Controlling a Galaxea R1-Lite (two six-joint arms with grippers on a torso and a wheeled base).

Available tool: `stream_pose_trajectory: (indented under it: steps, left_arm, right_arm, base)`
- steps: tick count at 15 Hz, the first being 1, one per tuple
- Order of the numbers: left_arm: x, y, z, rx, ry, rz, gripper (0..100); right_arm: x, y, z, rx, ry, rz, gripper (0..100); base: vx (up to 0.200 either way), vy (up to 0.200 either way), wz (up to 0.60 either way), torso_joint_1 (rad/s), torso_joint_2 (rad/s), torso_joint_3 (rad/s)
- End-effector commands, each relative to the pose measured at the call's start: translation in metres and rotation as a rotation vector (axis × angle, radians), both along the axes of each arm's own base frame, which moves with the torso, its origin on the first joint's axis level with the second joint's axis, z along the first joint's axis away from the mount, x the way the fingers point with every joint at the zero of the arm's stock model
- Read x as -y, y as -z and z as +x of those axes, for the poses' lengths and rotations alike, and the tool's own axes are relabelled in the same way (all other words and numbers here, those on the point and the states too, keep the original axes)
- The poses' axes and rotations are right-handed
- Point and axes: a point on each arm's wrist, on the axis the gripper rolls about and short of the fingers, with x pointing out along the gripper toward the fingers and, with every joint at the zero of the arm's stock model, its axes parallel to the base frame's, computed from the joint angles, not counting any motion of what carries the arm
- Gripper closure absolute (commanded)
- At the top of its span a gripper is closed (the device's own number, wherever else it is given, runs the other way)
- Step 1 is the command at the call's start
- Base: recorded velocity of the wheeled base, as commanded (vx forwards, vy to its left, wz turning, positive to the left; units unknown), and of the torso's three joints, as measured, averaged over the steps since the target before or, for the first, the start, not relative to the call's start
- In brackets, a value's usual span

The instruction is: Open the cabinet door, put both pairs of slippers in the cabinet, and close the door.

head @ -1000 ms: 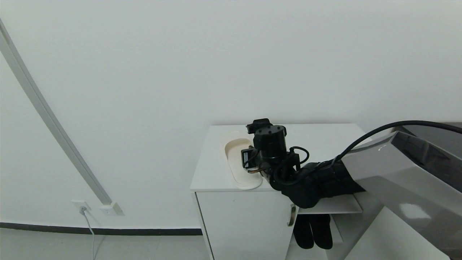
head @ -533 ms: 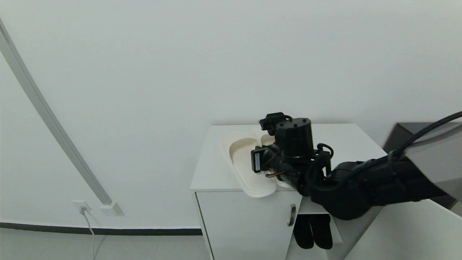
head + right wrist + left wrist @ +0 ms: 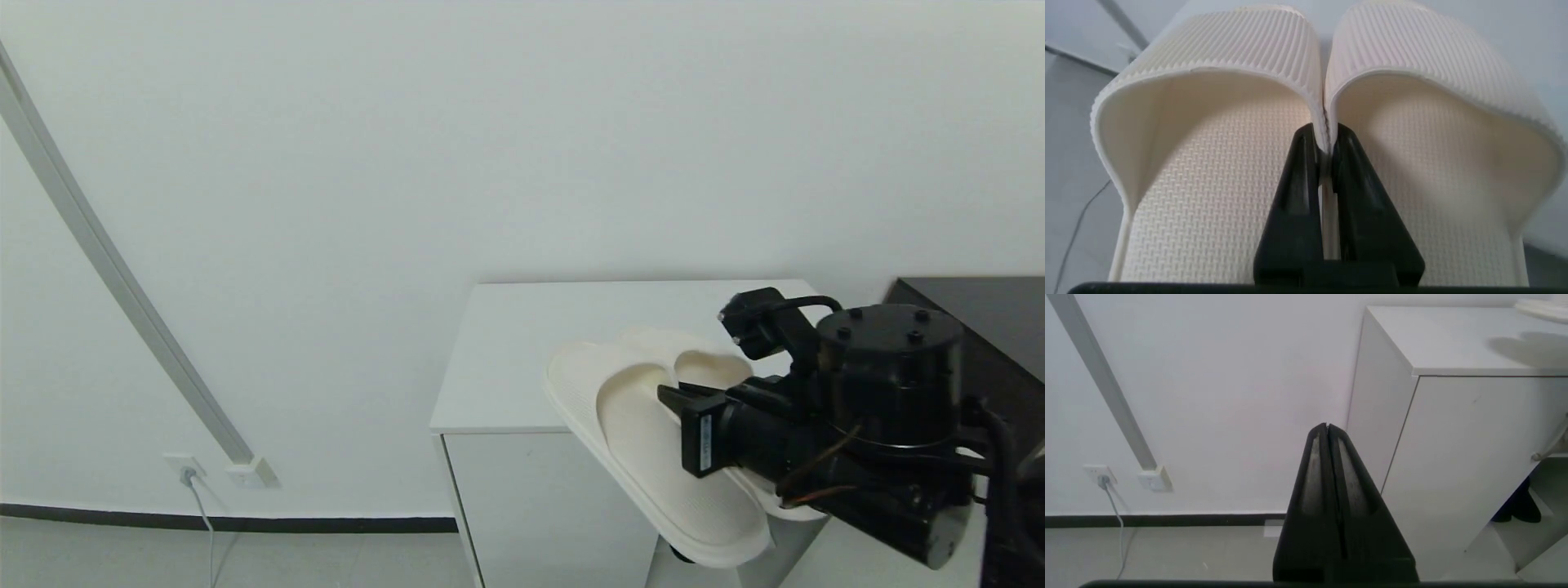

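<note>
Cabinet (image 3: 522,343), white, stands at the lower centre of the head view. White slippers (image 3: 645,441) hang side by side at the lower right of that frame, tilted down across the cabinet's front edge. Black slippers (image 3: 1525,508) sit in the open compartment at the right edge of the left wrist view. Right tool (image 3: 1323,143) pinches the white pair's touching inner strap edges. Left tool (image 3: 1328,437) is closed on nothing, low beside the cabinet.

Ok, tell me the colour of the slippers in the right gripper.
Cream-white textured slippers, best seen in the right wrist view.
</note>
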Motion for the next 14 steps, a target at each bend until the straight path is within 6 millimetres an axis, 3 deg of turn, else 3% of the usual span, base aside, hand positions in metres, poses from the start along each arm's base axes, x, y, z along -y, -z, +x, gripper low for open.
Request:
stream_pose_trajectory:
  steps: [1, 9, 14]
  left_arm:
    - [0.000, 0.000, 0.000, -0.001, -0.002, 0.000, 100]
    - [0.000, 0.000, 0.000, -0.001, -0.005, 0.000, 100]
    - [0.000, 0.000, 0.000, -0.001, -0.003, 0.000, 100]
  right_arm:
    - [0.015, -0.012, -0.020, 0.032, -0.034, 0.033, 100]
    - [0.005, -0.004, -0.023, 0.013, -0.066, 0.013, 100]
    - [0.001, -0.002, -0.024, 0.004, -0.080, 0.010, 100]
  base:
    - [0.000, 0.000, 0.00, 0.000, 0.00, 0.000]
    - [0.000, 0.000, 0.00, 0.000, 0.00, 0.000]
    - [-0.200, 0.000, 0.00, 0.002, 0.00, 0.000]
